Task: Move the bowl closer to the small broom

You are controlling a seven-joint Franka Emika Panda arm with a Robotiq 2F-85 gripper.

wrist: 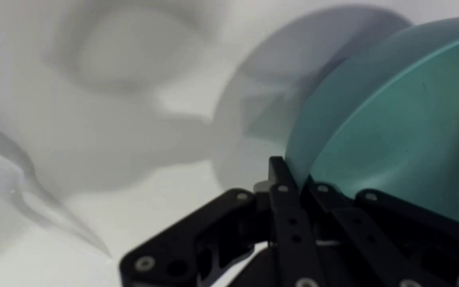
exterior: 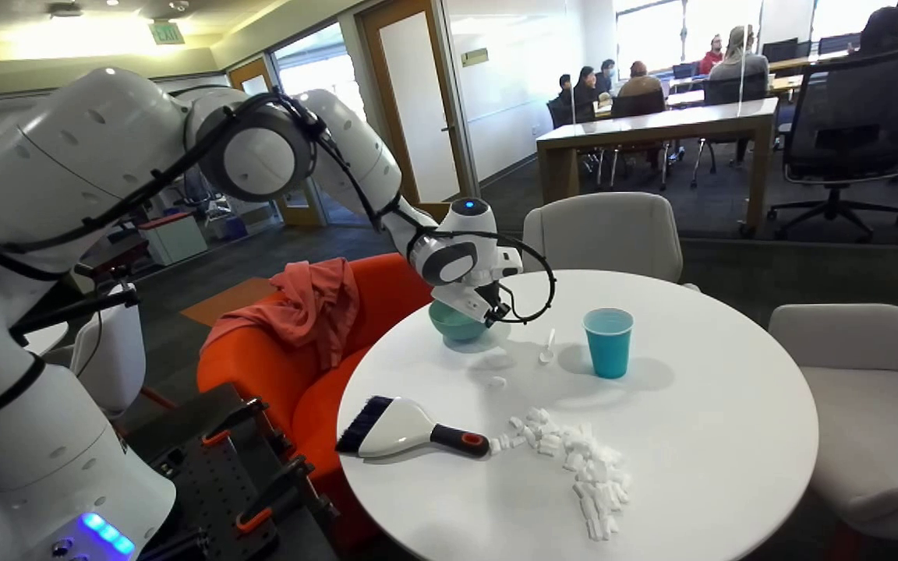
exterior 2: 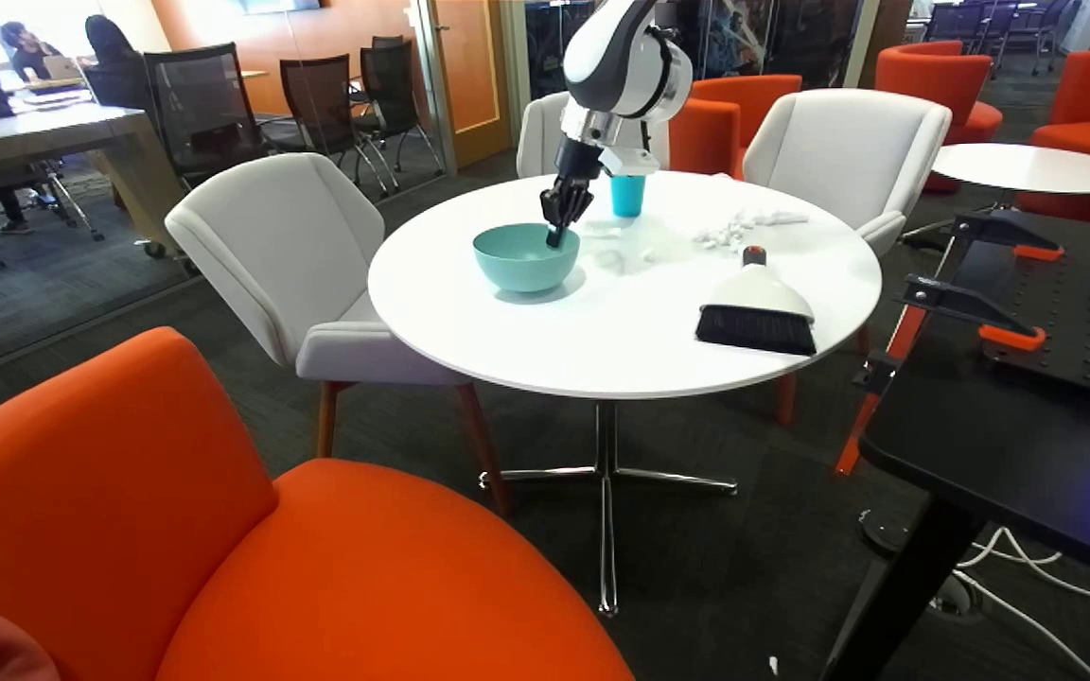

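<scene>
The teal bowl [exterior: 453, 323] stands at the table's side in both exterior views [exterior 2: 518, 263]. It fills the right of the wrist view [wrist: 393, 131]. My gripper [wrist: 297, 179] is shut on the bowl's rim, one finger outside the wall and one inside. In the exterior views the gripper [exterior: 494, 318] reaches down to the rim [exterior 2: 556, 235]. The bowl's base touches the table. The small broom [exterior: 402, 430], white with dark bristles and a black handle, lies flat apart from the bowl [exterior 2: 759, 298]. It is out of the wrist view.
A blue cup [exterior: 609, 347] stands on the round white table [exterior: 714, 436]. A small spoon [exterior: 547, 351] lies between bowl and cup. A pile of white pieces [exterior: 585, 460] lies by the broom's handle. Chairs [exterior 2: 290, 255] surround the table.
</scene>
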